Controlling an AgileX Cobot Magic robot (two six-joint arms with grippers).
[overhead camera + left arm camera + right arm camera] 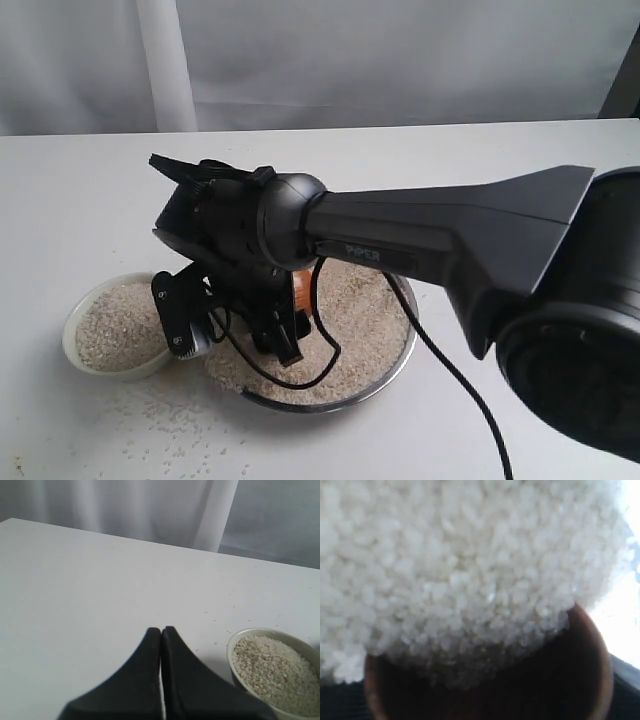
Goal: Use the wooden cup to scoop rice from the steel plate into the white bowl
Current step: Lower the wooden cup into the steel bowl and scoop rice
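The right hand (285,325) pinches the wooden cup (300,288) low in the steel plate (360,386), the cup tipped with its mouth pushed into the rice (470,570). The white bowl (110,325) sits just beside the plate's rim, on the left arm's side, so the loaded cup likely travels that way. The left hand (161,636), pressed together, hangs near the bowl.

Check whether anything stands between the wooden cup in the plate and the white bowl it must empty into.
Nothing visible does. The wooden cup is down in the rice on the steel plate; the white bowl sits just beside that plate's edge. The right arm hides part of the stretch between them.
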